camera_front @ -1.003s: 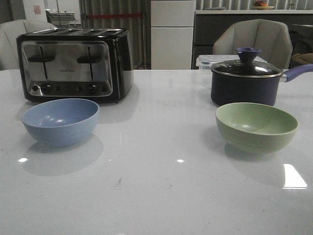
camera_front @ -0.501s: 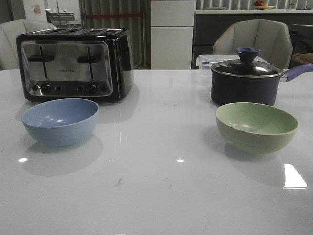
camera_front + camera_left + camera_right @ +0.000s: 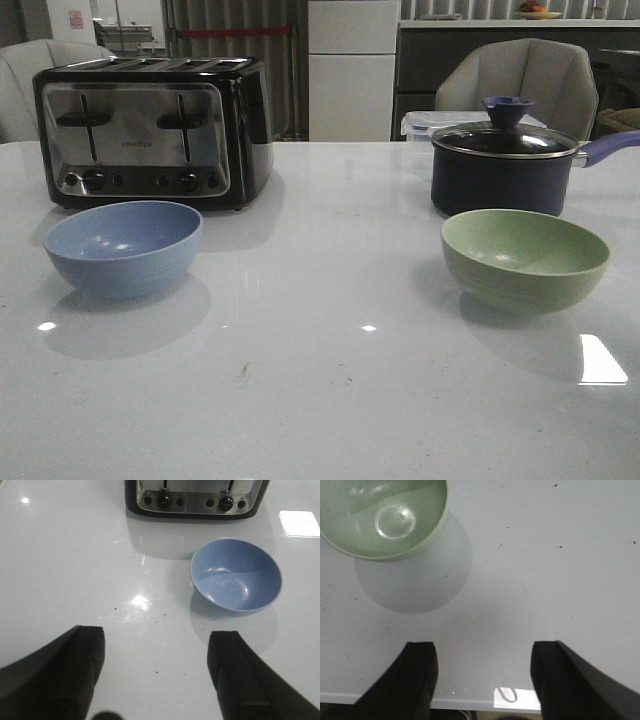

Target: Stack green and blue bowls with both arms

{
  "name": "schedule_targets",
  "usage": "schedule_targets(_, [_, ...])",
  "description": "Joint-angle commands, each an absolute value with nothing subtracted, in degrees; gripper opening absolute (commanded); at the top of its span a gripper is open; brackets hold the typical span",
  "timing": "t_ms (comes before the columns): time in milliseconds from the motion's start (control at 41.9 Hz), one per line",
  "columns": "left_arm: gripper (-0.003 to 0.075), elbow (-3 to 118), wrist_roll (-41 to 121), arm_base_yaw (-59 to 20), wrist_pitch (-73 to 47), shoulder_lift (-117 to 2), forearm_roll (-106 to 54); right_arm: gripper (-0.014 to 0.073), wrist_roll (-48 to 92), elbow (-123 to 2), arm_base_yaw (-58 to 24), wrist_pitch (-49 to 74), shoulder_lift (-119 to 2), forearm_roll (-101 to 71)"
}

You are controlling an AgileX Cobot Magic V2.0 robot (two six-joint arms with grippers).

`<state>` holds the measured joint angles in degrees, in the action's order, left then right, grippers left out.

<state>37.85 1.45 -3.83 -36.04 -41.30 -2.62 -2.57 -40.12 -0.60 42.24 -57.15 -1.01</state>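
**Two bowls apart on the white table, both grippers spread and empty**

The blue bowl (image 3: 123, 248) sits upright on the left side of the white table (image 3: 320, 380), just in front of the black and chrome four-slot toaster (image 3: 152, 130); the green bowl (image 3: 525, 258) sits upright on the right side, just in front of the dark navy lidded saucepan (image 3: 500, 160); the two bowls are well apart and neither holds anything. A small line of lettering shows on the toaster's chrome face, too small to read; no other writing can be made out; a clear lidded container (image 3: 425, 124) stands behind the saucepan.

In the left wrist view the left gripper (image 3: 155, 675) hangs above bare table with its fingers spread wide and nothing between them; the blue bowl (image 3: 235, 575) lies beyond them, off toward one finger, with the toaster's knobs (image 3: 195, 500) past it. In the right wrist view the right gripper (image 3: 482, 680) is likewise spread and empty over the table near its edge; the green bowl (image 3: 382, 517) lies ahead, toward one side and partly cut off by the frame.

Against the front views of a second and half a second ago, bowls, toaster and saucepan stand in the same places; neither arm shows in the front view at any of the three moments.
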Motion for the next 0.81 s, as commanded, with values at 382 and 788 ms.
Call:
schedule_targets(382, [0.0445,39.4,5.4,-18.3,-31.1,-41.4,-3.7,0.0531,6.4,-56.8,0.0,39.7,-83.0,-15.4])
schedule_targets(788, [0.0421,39.4,5.4,-18.4,-31.1,-41.4,-3.7,0.0509,8.5,-70.3,0.5,39.9,-101.1,-18.6])
